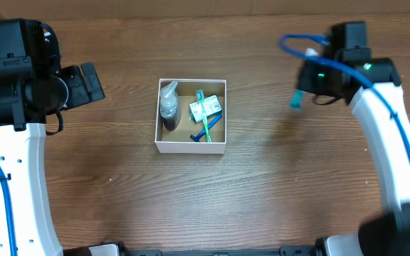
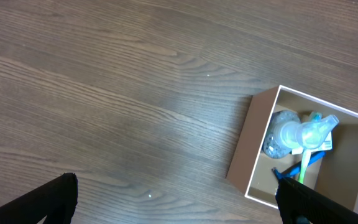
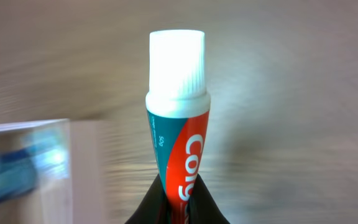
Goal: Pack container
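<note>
One container (image 1: pixel 191 148), one clear bottle (image 1: pixel 169 103), one soap packet (image 1: pixel 206 108) and one toothpaste tube (image 3: pixel 178 124) are visible.

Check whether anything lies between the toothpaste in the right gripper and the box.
Nothing visible does. Only bare table lies between the toothpaste tube in the right gripper and the container. Inside, a bottle and a soap packet already take up floor space.

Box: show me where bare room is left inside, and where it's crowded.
In the box, bare floor shows in the middle strip, bordered by the bottle on the left and the soap packet, toothbrush and razor on the right. That right half is crowded: those three overlap.
</note>
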Tool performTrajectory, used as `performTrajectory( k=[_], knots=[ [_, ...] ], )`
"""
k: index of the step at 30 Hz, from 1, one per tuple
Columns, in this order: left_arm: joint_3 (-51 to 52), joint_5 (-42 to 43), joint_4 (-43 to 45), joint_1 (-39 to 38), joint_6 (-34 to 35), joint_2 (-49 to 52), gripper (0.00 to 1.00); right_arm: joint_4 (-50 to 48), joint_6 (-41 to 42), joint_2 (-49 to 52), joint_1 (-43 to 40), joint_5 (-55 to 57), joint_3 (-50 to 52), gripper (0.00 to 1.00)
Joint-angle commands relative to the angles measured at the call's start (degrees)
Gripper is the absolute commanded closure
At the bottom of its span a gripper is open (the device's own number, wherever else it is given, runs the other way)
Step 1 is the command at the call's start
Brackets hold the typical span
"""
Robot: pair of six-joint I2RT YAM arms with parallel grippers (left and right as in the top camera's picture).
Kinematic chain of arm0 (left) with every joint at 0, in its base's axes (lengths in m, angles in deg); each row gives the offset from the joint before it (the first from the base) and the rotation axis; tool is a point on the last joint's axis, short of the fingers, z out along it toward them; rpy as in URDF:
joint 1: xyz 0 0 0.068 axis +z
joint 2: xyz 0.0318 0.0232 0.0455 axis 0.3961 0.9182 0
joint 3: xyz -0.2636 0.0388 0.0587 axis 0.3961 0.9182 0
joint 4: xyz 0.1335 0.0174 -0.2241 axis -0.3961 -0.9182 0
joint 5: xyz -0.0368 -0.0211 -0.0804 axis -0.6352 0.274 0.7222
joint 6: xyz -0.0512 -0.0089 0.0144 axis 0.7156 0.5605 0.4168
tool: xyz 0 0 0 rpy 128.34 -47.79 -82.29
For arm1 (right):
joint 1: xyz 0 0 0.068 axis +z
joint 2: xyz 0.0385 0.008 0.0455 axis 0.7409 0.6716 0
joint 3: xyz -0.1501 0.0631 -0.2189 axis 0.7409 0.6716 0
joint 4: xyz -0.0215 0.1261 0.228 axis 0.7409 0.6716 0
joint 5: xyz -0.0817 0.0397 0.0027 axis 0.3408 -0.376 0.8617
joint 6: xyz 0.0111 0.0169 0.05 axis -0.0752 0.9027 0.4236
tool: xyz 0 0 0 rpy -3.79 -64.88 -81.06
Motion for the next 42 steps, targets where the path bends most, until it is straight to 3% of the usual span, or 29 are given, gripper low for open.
performTrajectory(
  k=[1,4,10,13,15,17,20,23,25,29,33,37,42],
  knots=[
    [0.13,0.66,0.09,0.15,-1.14,0.24,0.0,-4.63,-1.11,-2.27,11.32,-1.29,-0.9,0.96],
    [0.13,0.66,0.09,0.15,-1.14,0.24,0.0,-7.74,-0.9,2.62,20.65,-0.83,-0.87,0.96],
    [0.13,0.63,0.07,0.15,-1.14,0.24,0.0,-8.17,1.84,14.45,25.44,-0.92,-0.87,0.93],
    [0.13,0.63,0.07,0.15,-1.14,0.24,0.0,-9.44,1.79,15.72,25.66,-0.9,-0.87,0.91],
    [0.13,0.63,0.07,0.15,-1.14,0.24,0.0,-10.49,1.79,15.56,25.66,-0.9,-0.9,0.65],
    [0.13,0.63,0.04,0.15,-1.16,0.24,0.0,-10.23,1.79,15.54,25.66,-0.9,-0.92,0.55],
    [0.13,0.68,-1.09,0.15,-1.97,0.24,0.0,-8.07,1.77,14.03,25.55,-0.57,-2.29,0.49],
    [0.13,3.72,-0.55,0.15,-8.0,0.24,0.0,-6.21,1.79,7.74,25.2,9.81,-6.25,0.45],
    [0.13,6.32,0.17,-0.13,-9.84,0.24,0.0,-7.37,1.77,2.23,23.5,15.21,-6.64,0.35],
    [0.2,10.69,2.73,-4.83,-18.51,0.59,0.0,-7.61,1.6,-3.63,14.21,16.09,-6.62,0.24],
    [0.24,8.98,6.14,-9.99,-20.63,3.61,0.0,-6.1,1.6,-2.86,3.06,12.59,-6.08,0.0],
    [0.24,8.13,7.21,-10.58,-20.61,9.25,0.0,-6.58,1.57,-2.58,-3.26,12.26,-6.14,0.0],
    [0.24,10.23,4.35,-10.4,-21.73,11.96,0.0,0.2,-1.22,-2.75,-5.73,9.81,-6.16,0.0]
  ],
)
